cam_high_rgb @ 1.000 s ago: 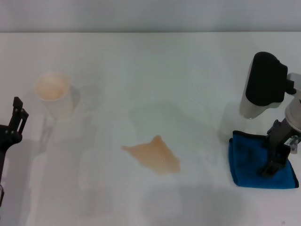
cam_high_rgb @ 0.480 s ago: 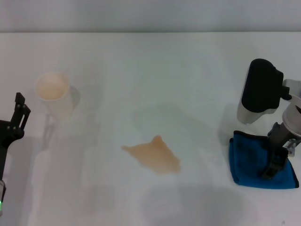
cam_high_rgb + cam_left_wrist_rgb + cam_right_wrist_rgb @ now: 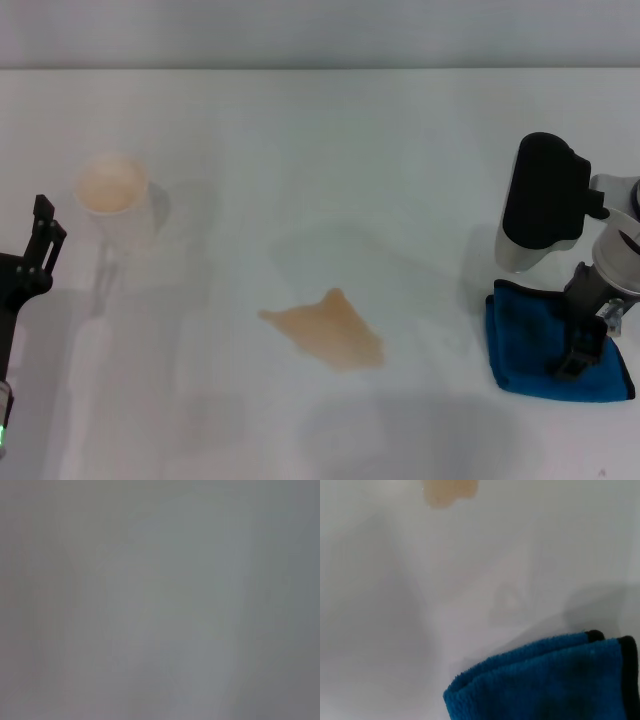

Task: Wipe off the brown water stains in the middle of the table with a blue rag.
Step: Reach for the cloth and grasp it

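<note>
The brown water stains (image 3: 328, 332) form a thin tan patch with a pointed outline in the middle of the white table (image 3: 330, 150). One edge of the patch also shows in the right wrist view, as brown water stains (image 3: 449, 490). The blue rag (image 3: 530, 340), folded and edged in black, lies at the right side of the table. My right gripper (image 3: 572, 362) points down and rests on the rag's right half. The right wrist view shows the blue rag (image 3: 545, 680) close below the camera. My left gripper (image 3: 42, 240) hangs at the table's far left edge, away from everything.
A translucent whitish cup (image 3: 115, 200) with a tan inside stands upright at the back left. The left wrist view shows only a flat grey blur.
My right arm has leaned a little to the left over the rag, and its tip has stayed in place. The rag has barely moved. The left gripper has edged slightly.
</note>
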### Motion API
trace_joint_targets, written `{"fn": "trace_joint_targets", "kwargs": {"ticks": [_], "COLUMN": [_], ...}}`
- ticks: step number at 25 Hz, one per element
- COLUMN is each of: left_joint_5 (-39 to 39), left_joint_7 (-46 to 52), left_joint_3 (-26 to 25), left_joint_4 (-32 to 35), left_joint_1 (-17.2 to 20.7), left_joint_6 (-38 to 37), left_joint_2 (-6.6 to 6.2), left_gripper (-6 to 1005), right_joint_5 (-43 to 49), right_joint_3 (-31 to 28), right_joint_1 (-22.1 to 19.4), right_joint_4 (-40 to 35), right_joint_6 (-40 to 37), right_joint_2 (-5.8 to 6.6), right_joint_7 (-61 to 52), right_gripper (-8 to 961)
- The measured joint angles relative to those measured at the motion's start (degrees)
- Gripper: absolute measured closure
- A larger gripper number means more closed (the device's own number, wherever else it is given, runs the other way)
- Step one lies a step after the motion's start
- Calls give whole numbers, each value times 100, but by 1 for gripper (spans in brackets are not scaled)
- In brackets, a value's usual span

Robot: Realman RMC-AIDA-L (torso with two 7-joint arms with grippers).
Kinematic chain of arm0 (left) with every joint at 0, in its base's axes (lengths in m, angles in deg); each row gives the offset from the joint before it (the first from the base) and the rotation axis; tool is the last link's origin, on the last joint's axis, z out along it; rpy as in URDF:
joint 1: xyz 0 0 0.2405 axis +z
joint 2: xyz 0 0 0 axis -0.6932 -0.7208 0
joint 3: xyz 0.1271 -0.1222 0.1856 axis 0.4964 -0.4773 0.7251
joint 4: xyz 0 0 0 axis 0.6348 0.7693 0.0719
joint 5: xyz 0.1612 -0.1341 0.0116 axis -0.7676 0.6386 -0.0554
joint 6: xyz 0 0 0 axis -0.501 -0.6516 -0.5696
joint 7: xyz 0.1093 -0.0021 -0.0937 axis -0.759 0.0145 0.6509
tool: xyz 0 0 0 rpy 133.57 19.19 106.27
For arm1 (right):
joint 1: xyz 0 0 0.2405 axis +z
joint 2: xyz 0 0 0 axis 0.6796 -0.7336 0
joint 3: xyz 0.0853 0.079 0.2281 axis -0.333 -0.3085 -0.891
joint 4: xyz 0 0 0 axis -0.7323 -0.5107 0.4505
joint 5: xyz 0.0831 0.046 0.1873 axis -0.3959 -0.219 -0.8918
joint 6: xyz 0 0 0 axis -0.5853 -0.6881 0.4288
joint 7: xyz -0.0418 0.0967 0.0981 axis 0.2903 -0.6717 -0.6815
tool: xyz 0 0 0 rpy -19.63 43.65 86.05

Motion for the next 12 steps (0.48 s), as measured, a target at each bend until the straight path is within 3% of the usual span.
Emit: {"fn": "trace_joint_targets", "kwargs": {"ticks": [8,12], "left_joint_5": [0,0], "left_joint_7": [0,0], "left_joint_3": [7,16], "left_joint_4": [-3,7], "left_joint_1": [22,26], "left_joint_6": [0,0], "left_joint_2": [0,0], "left_gripper": [138,138], "right_joint_5": [-6,-23], "right_joint_3": [-16,-24], "right_joint_1": [12,14], "right_joint_4": [-10,-9], "right_joint_6": [-93,-111], "right_joint_2": [-4,-1], "right_joint_7": [-24,-26], "right_gripper": [244,298]}}
